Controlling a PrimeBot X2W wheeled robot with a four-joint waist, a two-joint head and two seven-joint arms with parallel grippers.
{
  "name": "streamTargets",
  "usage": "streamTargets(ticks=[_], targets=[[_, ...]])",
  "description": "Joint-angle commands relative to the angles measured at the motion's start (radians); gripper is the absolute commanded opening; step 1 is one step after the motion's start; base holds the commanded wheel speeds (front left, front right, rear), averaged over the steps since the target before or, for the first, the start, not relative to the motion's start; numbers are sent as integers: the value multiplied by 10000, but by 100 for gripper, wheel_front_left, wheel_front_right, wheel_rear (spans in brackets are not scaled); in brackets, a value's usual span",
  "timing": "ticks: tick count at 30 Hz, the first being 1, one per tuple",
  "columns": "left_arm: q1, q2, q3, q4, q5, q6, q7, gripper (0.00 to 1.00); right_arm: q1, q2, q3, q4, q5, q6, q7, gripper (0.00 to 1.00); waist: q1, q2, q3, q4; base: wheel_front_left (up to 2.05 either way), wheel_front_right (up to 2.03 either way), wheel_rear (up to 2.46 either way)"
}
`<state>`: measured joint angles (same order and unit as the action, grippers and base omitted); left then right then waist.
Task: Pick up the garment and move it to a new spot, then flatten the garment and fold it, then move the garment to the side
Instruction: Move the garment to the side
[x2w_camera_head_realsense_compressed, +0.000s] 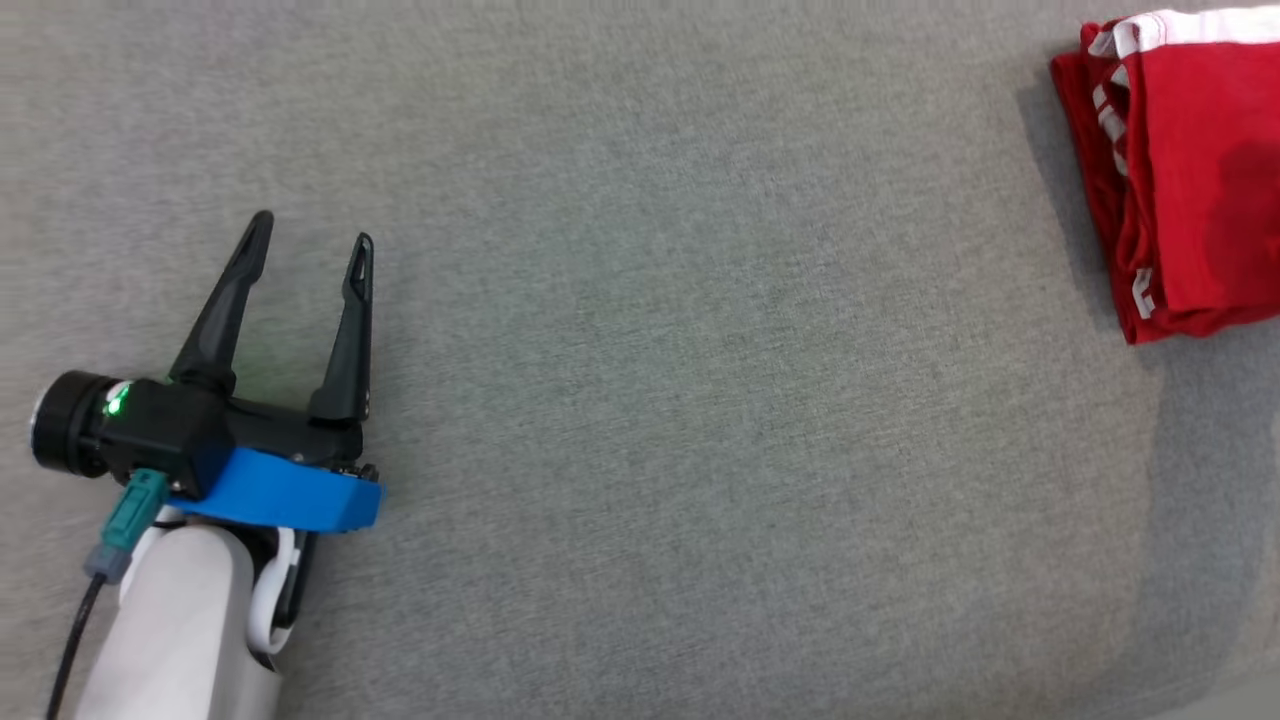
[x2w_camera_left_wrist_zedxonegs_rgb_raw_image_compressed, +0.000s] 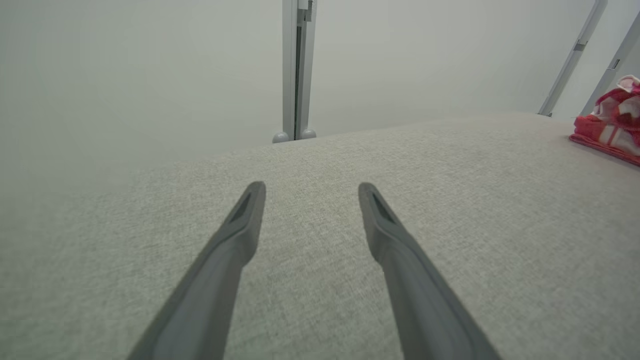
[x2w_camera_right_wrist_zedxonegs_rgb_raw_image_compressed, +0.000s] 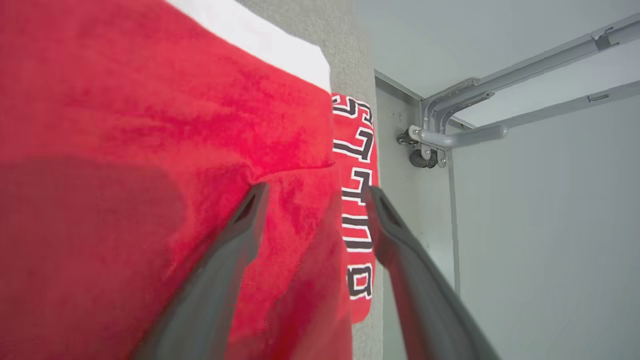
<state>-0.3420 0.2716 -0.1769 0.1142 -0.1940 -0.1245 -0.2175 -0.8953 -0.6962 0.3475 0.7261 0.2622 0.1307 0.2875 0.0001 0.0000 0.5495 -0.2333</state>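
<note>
**At the far right of the desk: jersey down, fingers clear, fold still at risk**

At the right-hand end of the grey cloth-covered desk (x2w_camera_head_realsense_compressed: 700, 400) lies the red jersey (x2w_camera_head_realsense_compressed: 1200, 150), folded into a compact stack with its white trim and lettered edge showing. It sits well apart from my left fingers (x2w_camera_head_realsense_compressed: 225, 310), which hover spread wide over bare cloth and hold nothing.

My right fingers (x2w_camera_right_wrist_zedxonegs_rgb_raw_image_compressed: 235, 235) are spread just as wide above the jersey's top layer, near the side where the black-and-white lettering peeks out. No cloth is pinched between them. Whether the tips touch the fabric I cannot tell.

By my reckoning the fold is done and the jersey is set aside, so what remains is to pull away cleanly. The danger is a fingertip catching the loose top layer as I rise, which would drag the fold open. The lettered edge also lies close to the desk's rim, so a sideways nudge could push the stack over it. A straight lift, away from the cloth, looks safest.
</note>
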Motion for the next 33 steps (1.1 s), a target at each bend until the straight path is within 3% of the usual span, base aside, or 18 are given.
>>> streamTargets(ticks=[1,7,13,22,27,33], targets=[[63,-39,-29,142,-38,36,-53,100,187,189,-341,131,-22,0,-310,100,-1,0,-203,60,0,0,0],[481,-489,33,823,-420,108,-340,100,1516,1397,-1609,-46,113,1,-2075,100,-1,0,-1579,421,0,0,0],[1340,-831,281,1332,-828,171,-459,100,3765,2689,-2020,-2141,630,0,-3641,100,-1,0,-3105,837,0,0,0],[2462,-1341,785,1723,-1031,290,-481,100,6894,4205,-2922,-4910,362,1,-4087,100,-1,0,-4636,1833,0,0,0],[2975,-1433,924,1910,-1010,273,-482,100,7771,5034,-3338,-5474,-67,1,-4324,100,-1,0,-5090,2079,0,0,0],[3298,-1513,1070,1901,-959,205,-485,100,8301,5495,-3571,-5704,-373,1,-4152,100,-1,0,-5249,2119,0,0,0]])
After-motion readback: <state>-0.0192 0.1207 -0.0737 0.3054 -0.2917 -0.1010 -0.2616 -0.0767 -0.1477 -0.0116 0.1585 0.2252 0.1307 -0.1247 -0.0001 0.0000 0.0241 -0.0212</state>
